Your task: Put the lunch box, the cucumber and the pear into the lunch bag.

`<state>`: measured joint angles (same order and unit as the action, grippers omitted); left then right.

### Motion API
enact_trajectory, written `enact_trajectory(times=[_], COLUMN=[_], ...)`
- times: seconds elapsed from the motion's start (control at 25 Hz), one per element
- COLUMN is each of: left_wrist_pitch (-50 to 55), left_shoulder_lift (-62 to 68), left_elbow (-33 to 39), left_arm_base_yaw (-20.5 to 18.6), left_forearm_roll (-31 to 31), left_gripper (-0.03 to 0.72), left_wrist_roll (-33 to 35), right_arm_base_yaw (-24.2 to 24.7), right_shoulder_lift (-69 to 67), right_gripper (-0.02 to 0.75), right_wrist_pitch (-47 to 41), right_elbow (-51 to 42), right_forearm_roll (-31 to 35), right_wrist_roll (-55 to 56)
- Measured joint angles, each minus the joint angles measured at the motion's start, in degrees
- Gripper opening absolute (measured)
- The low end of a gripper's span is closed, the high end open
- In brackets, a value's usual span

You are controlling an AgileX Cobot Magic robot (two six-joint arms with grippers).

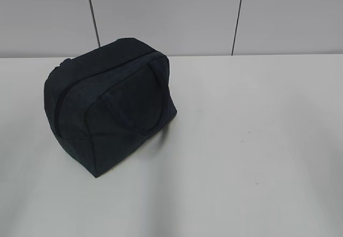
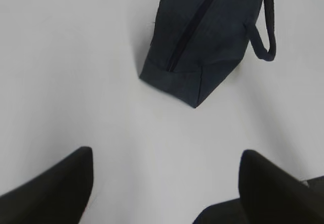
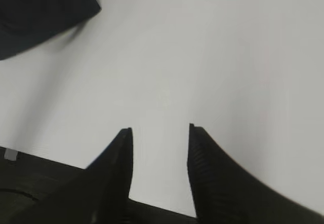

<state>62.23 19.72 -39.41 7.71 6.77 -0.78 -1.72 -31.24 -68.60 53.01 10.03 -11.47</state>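
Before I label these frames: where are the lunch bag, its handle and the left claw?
lunch bag (image 1: pixel 110 111), exterior view, on its front fabric panel.
handle (image 2: pixel 268 29), left wrist view, on the loop's strap.
left claw (image 2: pixel 164 183), left wrist view, midway between its two open fingertips.

White matte table (image 1: pixel 257 156) fills most of ext view, w/ soft shadows and diffuse even light, no hard glare. Behind it a pale grey panelled wall (image 1: pixel 161 12), split by two thin dark vertical seams (image 1: pixel 92 12), both slightly tilted. Table's far edge meets wall approx a third down. Both wrist views show same plain white tabletop, right one blurred.
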Motion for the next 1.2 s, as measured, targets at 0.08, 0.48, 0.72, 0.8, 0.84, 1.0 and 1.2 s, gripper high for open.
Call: enact_trajectory(times=[0.08,0.48,0.72,0.8,0.84,1.0,1.2], left_wrist_pitch=[2.1,6.8,7.4,6.8,6.4,3.6,2.1], left_shoulder_lift=[-4.4,-17.4,-19.7,-19.9,-19.9,-19.9,-19.9], left_elbow=[0.8,2.7,6.6,6.7,6.8,8.2,9.1], left_arm_base_yaw=[0.0,0.0,0.0,0.0,0.0,0.0,0.0], left_forearm_roll=[-1.0,-5.2,-5.5,-5.6,-5.6,-5.7,-5.8], left_gripper=[0.522,0.522,0.522,0.522,0.522,0.522,0.521], left_wrist_roll=[-0.1,-0.3,-0.3,-0.3,-0.3,-0.3,-0.3], right_arm_base_yaw=[0.0,0.0,0.0,0.0,0.0,0.0,0.0], right_shoulder_lift=[5.3,29.7,32.4,32.4,32.4,32.4,32.4], right_gripper=[0.294,0.292,0.291,0.291,0.291,0.291,0.291], right_wrist_pitch=[0.2,-1.1,-1.3,-1.3,-1.3,0.4,2.2], right_elbow=[-5.1,-17.7,-20.1,-21.9,-22.1,-23.6,-24.7], right_forearm_roll=[-1.3,-3.2,-8.1,-8.9,-8.9,-9.0,-9.0], right_wrist_roll=[1.2,4.0,3.9,5.2,5.4,6.4,6.7])
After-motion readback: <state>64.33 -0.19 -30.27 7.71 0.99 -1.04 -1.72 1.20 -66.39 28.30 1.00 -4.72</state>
